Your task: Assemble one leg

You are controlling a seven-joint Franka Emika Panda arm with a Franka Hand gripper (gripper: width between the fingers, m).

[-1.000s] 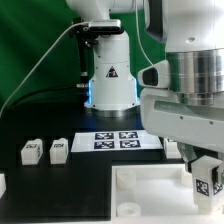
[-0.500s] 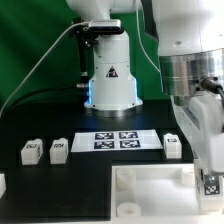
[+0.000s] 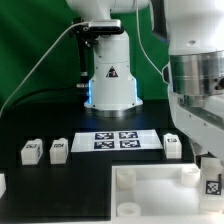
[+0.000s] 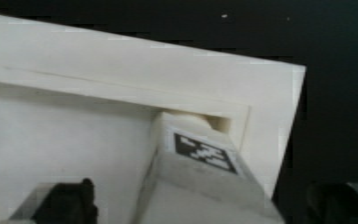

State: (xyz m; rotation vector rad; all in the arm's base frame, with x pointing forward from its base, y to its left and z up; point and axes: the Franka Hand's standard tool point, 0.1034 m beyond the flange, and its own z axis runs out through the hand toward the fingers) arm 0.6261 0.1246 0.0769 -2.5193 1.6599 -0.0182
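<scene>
We see the tool [image 3: 211,166] hanging low at the exterior view's right, over the near right corner of the white square top [image 3: 150,200], which lies flat on the black counter [image 3: 90,168]. Directly beneath the tool is the leg [image 3: 212,186]. It is upright, its black-and-white tag faces the exterior camera, and its lower end is at that corner of the top. In the wrist view the leg [image 4: 197,160] runs from between the tool's dark fingers [image 4: 69,200] down to the corner of the top [image 4: 87,60], where a raised rim frames the corner. Its tag shows on one face. The tool is not clamped on the leg but merely straddling it: the leg sits between the fingers, yet a pale strip shows between the visible finger and the leg's side, and the other finger is too dim to read. We cannot tell whether the leg's foot is seated in the top or just touching it. Farther back on the counter, at the exterior view's left, a loose leg [image 3: 31,152] lies just beside its neighbour [image 3: 59,149]. The marker board [image 3: 120,140] lies flat in front of the robot base [image 3: 110,75], and a third loose leg [image 3: 172,146] lies just off the board's right end.
</scene>
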